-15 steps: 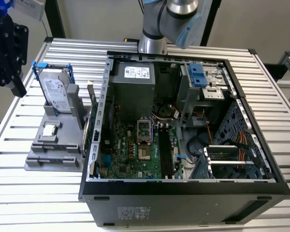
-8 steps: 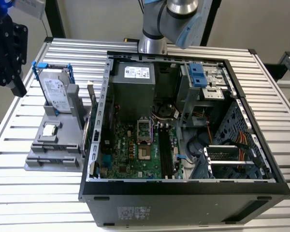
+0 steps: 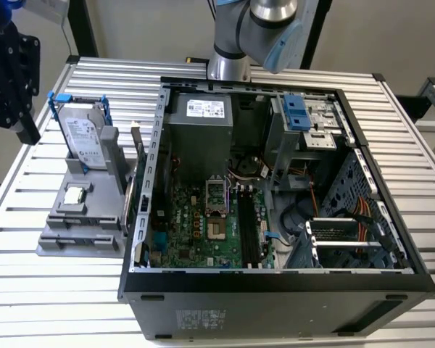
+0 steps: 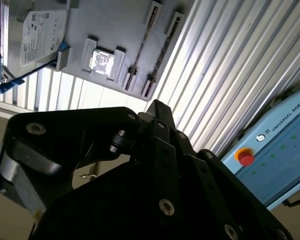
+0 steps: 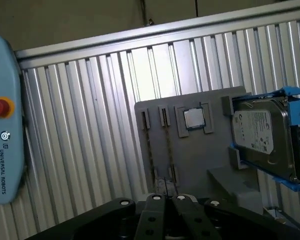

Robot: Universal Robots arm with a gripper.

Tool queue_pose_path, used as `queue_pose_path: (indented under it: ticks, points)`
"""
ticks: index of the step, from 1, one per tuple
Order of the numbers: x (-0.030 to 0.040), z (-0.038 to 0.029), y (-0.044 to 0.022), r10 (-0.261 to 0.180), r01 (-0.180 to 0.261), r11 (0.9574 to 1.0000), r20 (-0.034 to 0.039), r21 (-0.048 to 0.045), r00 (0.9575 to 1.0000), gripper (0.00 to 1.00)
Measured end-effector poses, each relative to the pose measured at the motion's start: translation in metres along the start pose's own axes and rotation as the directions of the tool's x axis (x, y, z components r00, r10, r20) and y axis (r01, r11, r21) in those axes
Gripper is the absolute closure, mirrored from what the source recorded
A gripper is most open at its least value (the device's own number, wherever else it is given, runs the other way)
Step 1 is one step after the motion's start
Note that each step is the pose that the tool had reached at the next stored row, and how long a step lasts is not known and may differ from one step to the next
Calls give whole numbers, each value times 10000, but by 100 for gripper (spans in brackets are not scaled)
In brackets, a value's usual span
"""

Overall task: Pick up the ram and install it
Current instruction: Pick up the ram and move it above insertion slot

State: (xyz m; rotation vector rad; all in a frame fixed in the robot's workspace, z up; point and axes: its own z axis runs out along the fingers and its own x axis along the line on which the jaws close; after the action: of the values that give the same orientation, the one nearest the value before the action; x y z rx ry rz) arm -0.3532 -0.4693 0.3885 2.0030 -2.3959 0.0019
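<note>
Hand (image 3: 27, 130): black, fingers drawn together on nothing, hanging clear of the grey holder (image 3: 65, 235) (off its far corner, toward the exterior view's left).
Ram (image 5: 167, 145): on edge in the holder's narrow slots, apart from the hand.
Hard drive (image 3: 83, 141): upright at the holder's far end.
Processor chip (image 3: 76, 194): flat in the holder's middle pocket.
Open computer case (image 3: 275, 290): just beside the holder.
Slatted bench (image 3: 58, 304): beneath the holder.

table (image 3: 51, 290) – ribbed metal, shiny | holder (image 3: 80, 225) – matt gry plastic | HDD (image 3: 83, 138): glossy metal w/ blue plastic rails | gripper (image 4: 157, 106): matt blk
</note>
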Motion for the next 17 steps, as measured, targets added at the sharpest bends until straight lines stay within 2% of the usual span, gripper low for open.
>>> queue_pose_path:
  ticks: [9, 17]
  points:
    - [-17, 0, 3, -461, 461, 9989, -28, 10, 9989, 100]
    - [-22, 0, 4, -903, 903, 9959, -47, 19, 9959, 100]
